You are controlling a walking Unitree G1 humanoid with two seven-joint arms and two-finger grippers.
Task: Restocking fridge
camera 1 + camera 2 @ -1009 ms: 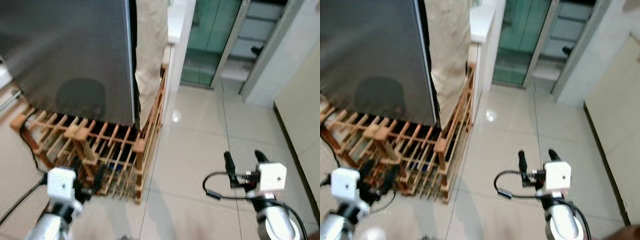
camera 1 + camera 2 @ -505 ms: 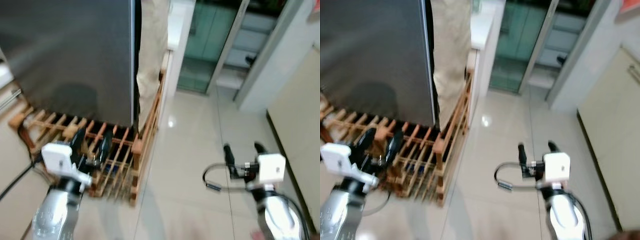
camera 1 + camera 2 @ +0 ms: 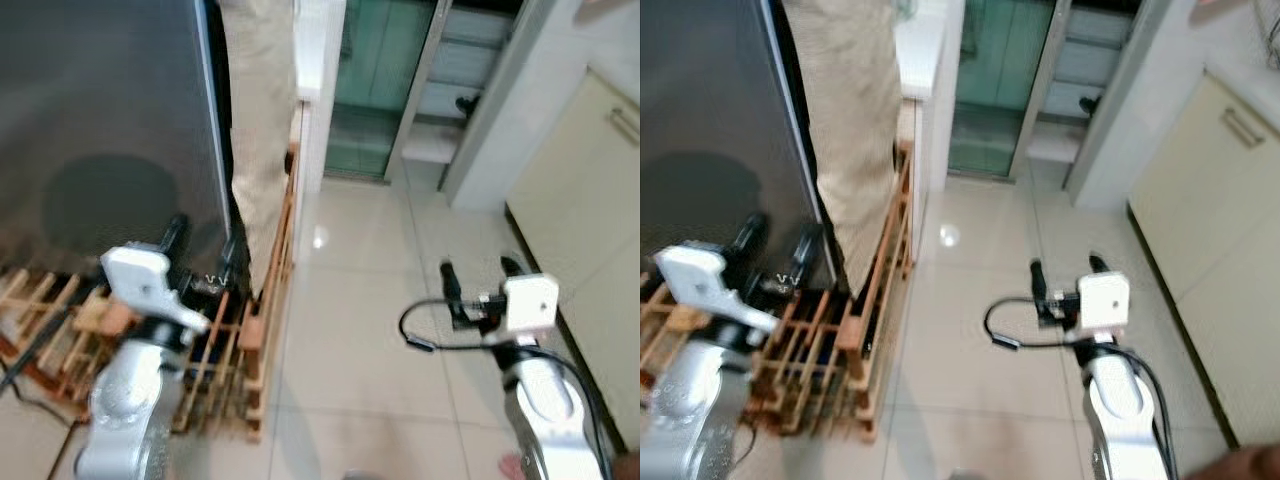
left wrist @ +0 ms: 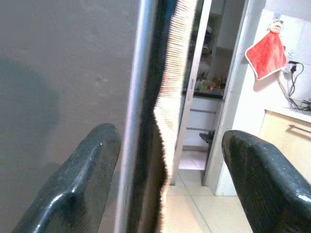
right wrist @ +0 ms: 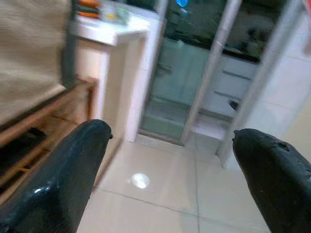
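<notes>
Compared with a second ago, the left gripper (image 3: 205,258) has risen from low over the wooden rack (image 3: 262,330) to stand in front of the lower part of the dark grey fridge door (image 3: 100,120), its two black fingers now pointing up at the door's right edge. The whole scene has also slid in the head views (the camera itself has moved), so the fridge door now sits further left and a cream cabinet (image 3: 600,210) fills more of the right side.

The left gripper's jaws are spread wide and hold nothing. In the left wrist view the door's silver edge strip (image 4: 136,111) runs between the fingers (image 4: 82,189), close to one of them, with a beige woven cloth (image 4: 172,97) hanging just beside that strip, also inside the gap. Whether either finger touches the door cannot be told.

The right gripper (image 3: 478,278) hovers over the glossy tiled floor (image 3: 350,330), well apart from the fridge, jaws likewise apart and empty. Beyond it stand a green glass door (image 3: 375,80) and a white counter (image 5: 112,24).
</notes>
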